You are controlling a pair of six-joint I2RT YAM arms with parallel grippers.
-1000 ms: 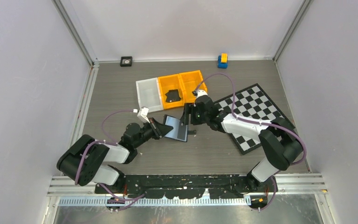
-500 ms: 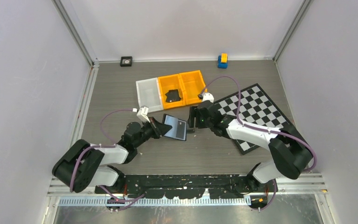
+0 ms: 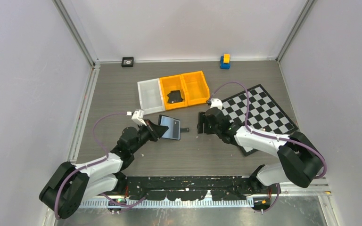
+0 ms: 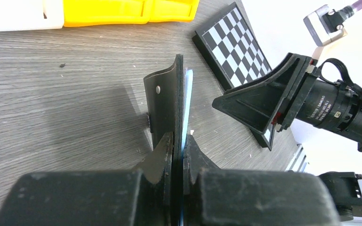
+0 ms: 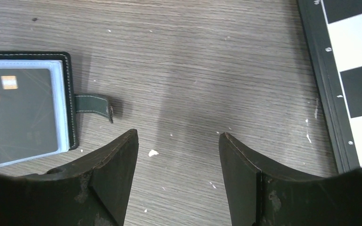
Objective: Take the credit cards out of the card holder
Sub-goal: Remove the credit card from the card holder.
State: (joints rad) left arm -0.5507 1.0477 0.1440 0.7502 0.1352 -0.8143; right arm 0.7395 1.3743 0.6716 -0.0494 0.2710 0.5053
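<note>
My left end effector's [image 4: 178, 140] clamped on the small black folding card holder [image 3: 171, 127], and my spread-wide right end effector [image 5: 178, 141] sits just right of its dark flat credit card [image 5: 21, 113].

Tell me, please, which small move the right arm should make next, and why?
Probably slide the open, empty right end effector left toward the card holder, which it does not touch yet. The left end effector is shut on the holder's edge, and a dark card shows in its pale sleeve, ready to be pinched.
</note>
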